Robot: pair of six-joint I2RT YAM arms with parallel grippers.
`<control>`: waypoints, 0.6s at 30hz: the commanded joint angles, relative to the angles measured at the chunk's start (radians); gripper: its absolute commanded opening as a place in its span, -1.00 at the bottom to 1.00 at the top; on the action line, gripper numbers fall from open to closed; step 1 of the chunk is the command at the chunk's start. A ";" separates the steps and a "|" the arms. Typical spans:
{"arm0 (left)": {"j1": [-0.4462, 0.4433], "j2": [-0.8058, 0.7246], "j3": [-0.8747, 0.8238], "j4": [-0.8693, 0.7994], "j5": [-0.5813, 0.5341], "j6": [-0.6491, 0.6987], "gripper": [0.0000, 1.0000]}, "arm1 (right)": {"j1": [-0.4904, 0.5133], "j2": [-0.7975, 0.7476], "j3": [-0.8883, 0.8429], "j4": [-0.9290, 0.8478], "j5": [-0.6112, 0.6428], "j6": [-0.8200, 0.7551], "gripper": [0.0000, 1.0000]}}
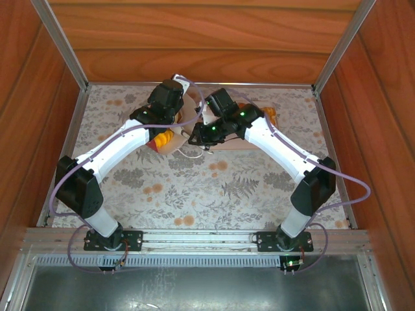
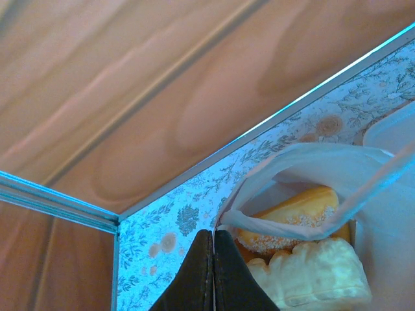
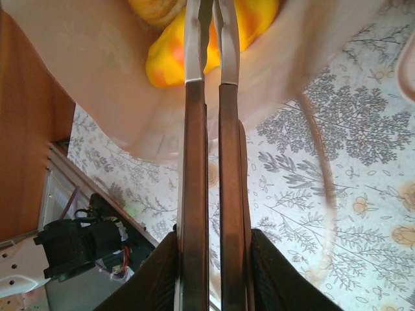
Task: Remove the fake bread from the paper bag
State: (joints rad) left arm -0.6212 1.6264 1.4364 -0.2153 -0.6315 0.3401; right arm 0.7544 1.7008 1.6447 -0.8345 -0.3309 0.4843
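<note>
Bread (image 1: pixel 165 138) lies yellow under both wrists, far middle of the table (image 1: pixel 194 188). Left wrist: left gripper (image 2: pixel 213 236) pressed together beside the bag (image 2: pixel 311 162) rim, bread inside. Right wrist: right gripper (image 3: pixel 213 243) clamps tongs (image 3: pixel 194 162), tips at yellow bread.

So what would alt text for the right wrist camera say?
Wood-handled metal tongs, squeezed nearly shut by the right gripper, reach their tips to a yellow-orange toy bread roll inside the white paper bag, over a floral tablecloth.
</note>
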 commanded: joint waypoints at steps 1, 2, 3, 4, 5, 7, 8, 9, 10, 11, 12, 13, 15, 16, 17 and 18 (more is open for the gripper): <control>-0.006 0.000 0.015 0.060 -0.016 -0.003 -1.00 | 0.006 -0.032 0.037 -0.019 0.039 -0.005 -0.69; -0.008 0.000 0.015 0.060 -0.014 -0.003 -1.00 | 0.007 -0.024 0.043 -0.026 0.032 -0.014 -0.64; -0.008 -0.001 0.014 0.060 -0.011 -0.003 -1.00 | 0.007 -0.015 0.052 -0.038 0.026 -0.021 -0.59; -0.007 -0.002 0.014 0.061 -0.011 -0.002 -1.00 | 0.008 -0.010 0.056 -0.046 0.024 -0.022 -0.55; -0.007 -0.002 0.015 0.061 -0.010 -0.003 -1.00 | 0.008 -0.009 0.056 -0.048 0.016 -0.023 -0.47; -0.008 -0.004 0.015 0.060 -0.007 -0.003 -1.00 | 0.008 0.000 0.056 -0.049 0.000 -0.017 -0.35; -0.008 -0.004 0.013 0.061 -0.006 -0.003 -1.00 | 0.008 0.006 0.058 -0.049 -0.012 -0.011 -0.29; -0.007 -0.004 0.014 0.061 -0.005 -0.003 -1.00 | 0.008 0.012 0.059 -0.048 -0.025 -0.007 -0.23; -0.008 -0.003 0.014 0.061 -0.005 -0.004 -1.00 | 0.008 0.018 0.061 -0.046 -0.038 -0.001 -0.22; -0.008 -0.002 0.013 0.062 -0.005 -0.005 -1.00 | 0.009 0.025 0.062 -0.046 -0.054 0.003 -0.21; -0.007 -0.002 0.012 0.062 -0.005 -0.008 -1.00 | 0.010 0.034 0.066 -0.046 -0.069 0.009 -0.20; -0.008 -0.001 0.011 0.063 -0.005 -0.010 -1.00 | 0.010 0.042 0.070 -0.051 -0.084 0.012 -0.20; -0.008 0.000 0.006 0.066 -0.004 -0.019 -1.00 | 0.010 0.056 0.076 -0.054 -0.116 0.018 -0.20; -0.007 0.000 0.006 0.068 0.000 -0.022 -1.00 | 0.010 0.061 0.075 -0.050 -0.132 0.025 -0.19; -0.008 0.000 0.004 0.069 0.002 -0.025 -1.00 | 0.010 0.066 0.077 -0.050 -0.148 0.030 -0.18; -0.007 0.001 0.002 0.070 0.002 -0.029 -1.00 | 0.010 0.074 0.082 -0.057 -0.161 0.035 -0.17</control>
State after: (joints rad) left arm -0.6212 1.6268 1.4364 -0.2119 -0.6266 0.3378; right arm 0.7544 1.7596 1.6894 -0.8833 -0.4080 0.4999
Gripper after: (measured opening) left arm 0.047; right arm 0.410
